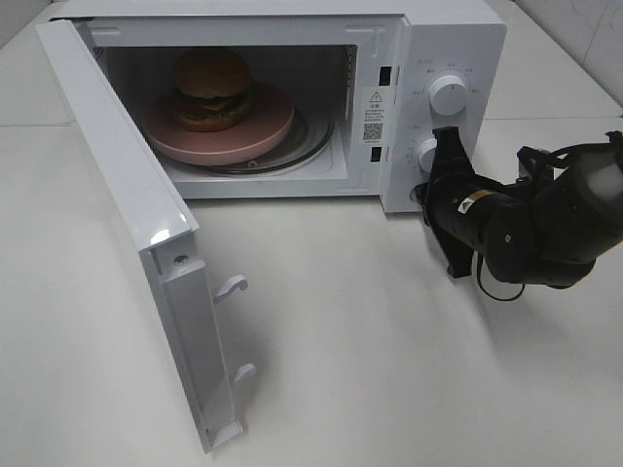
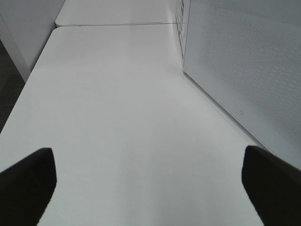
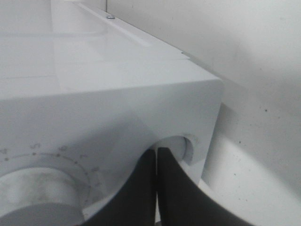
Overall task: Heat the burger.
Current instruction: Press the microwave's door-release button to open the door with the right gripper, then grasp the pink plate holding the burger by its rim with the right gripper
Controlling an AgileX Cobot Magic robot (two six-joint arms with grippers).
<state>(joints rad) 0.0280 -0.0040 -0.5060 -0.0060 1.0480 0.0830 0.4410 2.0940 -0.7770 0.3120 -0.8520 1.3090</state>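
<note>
Burger (image 1: 211, 88): inside the microwave (image 1: 458, 39), on the pink plate (image 1: 268, 131), ready to heat.
Door (image 1: 117, 185): wide open; I judge it must be closed first.
Right pincer (image 3: 156, 160): clenched, empty, at the round button below the microwave's lower knob (image 1: 424, 149); I cannot tell whether it touches.
Left pincer (image 2: 150, 183): released, over the tabletop (image 2: 117, 117) beside the door.

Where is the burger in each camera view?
Exterior high: burger on the pink plate inside the open microwave.
Left wrist: not in it.
Right wrist: not in it.
Shared landmark: the white microwave, its door in the left wrist view, its dial panel in the right.
</note>
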